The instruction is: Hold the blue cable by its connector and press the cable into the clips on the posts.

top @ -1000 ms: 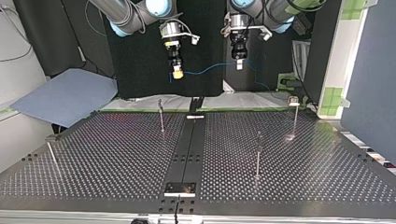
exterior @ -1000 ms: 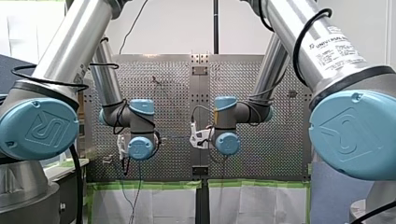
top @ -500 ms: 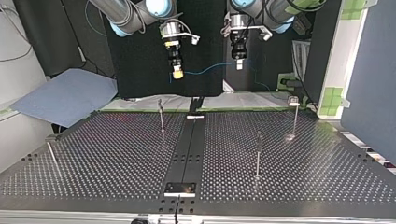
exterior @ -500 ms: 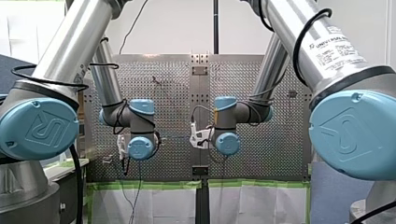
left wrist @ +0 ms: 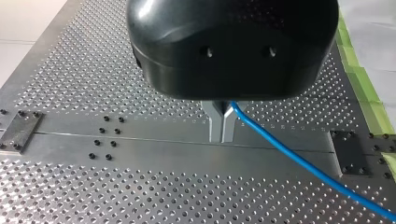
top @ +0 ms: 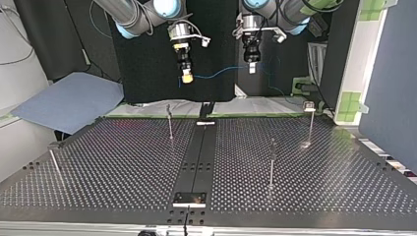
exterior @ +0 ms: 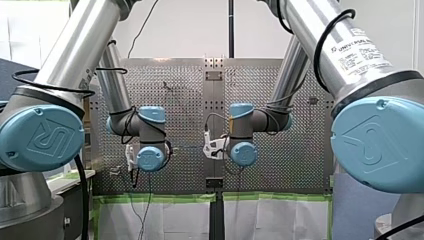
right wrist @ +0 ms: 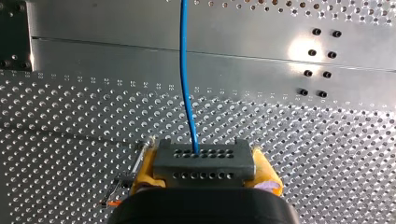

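The blue cable [top: 219, 73] hangs in a shallow sag between my two grippers, high above the table's far edge. In the left wrist view my left gripper [left wrist: 222, 125] has its metal fingers shut on the cable [left wrist: 299, 161], which trails off to one side. My right gripper [right wrist: 204, 158] is shut on the grey connector [right wrist: 203, 165], gripped between its yellow pads [right wrist: 267, 171]; the cable [right wrist: 186, 74] runs straight ahead from it. In the top view my right gripper [top: 187, 76] is at the left and my left gripper [top: 252, 67] at the right. Three thin posts [top: 170, 123] [top: 271, 164] [top: 310, 123] stand below.
The perforated table [top: 123, 167] has a smooth centre strip [top: 199, 157] with a dark plate [top: 189, 198] near its front. A leaning rod [top: 54, 162] stands at the top view's left edge. Blue sheet [top: 69, 101] and green tape [top: 351, 105] lie beyond the table.
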You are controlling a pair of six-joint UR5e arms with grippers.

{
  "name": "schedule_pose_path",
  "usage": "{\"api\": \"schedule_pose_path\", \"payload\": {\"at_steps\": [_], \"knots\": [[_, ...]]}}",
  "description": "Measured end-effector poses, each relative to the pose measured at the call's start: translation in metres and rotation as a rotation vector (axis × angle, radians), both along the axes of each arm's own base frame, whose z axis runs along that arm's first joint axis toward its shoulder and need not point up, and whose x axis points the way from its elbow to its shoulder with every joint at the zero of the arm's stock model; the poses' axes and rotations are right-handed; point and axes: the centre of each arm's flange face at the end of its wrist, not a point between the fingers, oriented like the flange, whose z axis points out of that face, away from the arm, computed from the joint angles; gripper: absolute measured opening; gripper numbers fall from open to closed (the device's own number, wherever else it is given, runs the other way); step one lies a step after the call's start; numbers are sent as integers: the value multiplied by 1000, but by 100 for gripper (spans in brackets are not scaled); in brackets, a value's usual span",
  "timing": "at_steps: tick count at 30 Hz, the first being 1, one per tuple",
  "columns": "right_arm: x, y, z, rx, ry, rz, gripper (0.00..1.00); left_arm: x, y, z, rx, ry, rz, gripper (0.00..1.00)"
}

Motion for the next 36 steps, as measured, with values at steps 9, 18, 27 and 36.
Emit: {"api": "schedule_pose_path", "payload": {"at_steps": [9, 18, 27, 36], "knots": [[0, 0, 0, 1, 1, 0, 0, 0, 0, 0, 2, 1, 0, 0], [-7, 8, -34, 59, 79, -1, 0, 0, 11, -26, 59, 71, 18, 0], [-10, 11, -53, 86, 108, -1, 0, -8, 16, -52, 96, 133, 19, 0], [-10, 11, -53, 87, 109, -1, 0, -8, 16, -54, 98, 137, 19, 0]]}}
